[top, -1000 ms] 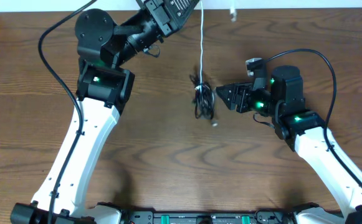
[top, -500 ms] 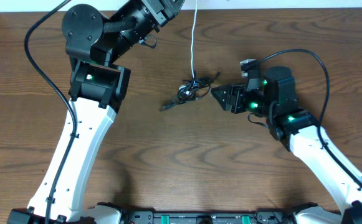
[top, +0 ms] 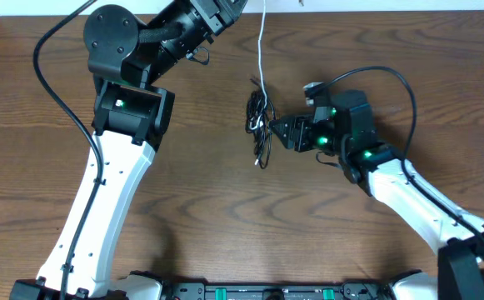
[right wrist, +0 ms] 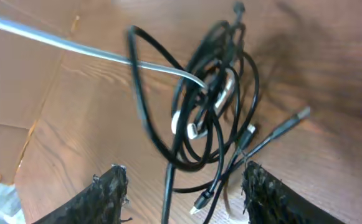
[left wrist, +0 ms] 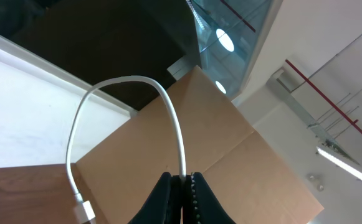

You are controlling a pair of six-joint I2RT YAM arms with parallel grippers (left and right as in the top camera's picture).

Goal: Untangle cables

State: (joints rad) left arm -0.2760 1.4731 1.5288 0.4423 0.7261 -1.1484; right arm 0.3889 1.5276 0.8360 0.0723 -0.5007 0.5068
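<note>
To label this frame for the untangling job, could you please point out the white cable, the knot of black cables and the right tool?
Thin white cable (top: pixel 263 42): overhead view, its straight upper stretch.
Tangled bundle of thin black cables (top: pixel 258 112): overhead view, upper loops.
Right tool (top: pixel 277 132): overhead view, midway between fingertips.

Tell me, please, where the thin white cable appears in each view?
Overhead: thin white cable runs from top edge down into the black cable tangle.
Left wrist: cable arches up from the shut left pincer.
Right wrist: cable enters from upper left, ending in the tangle.
Shared landmark: that tangle, overhead and right wrist only.
</note>
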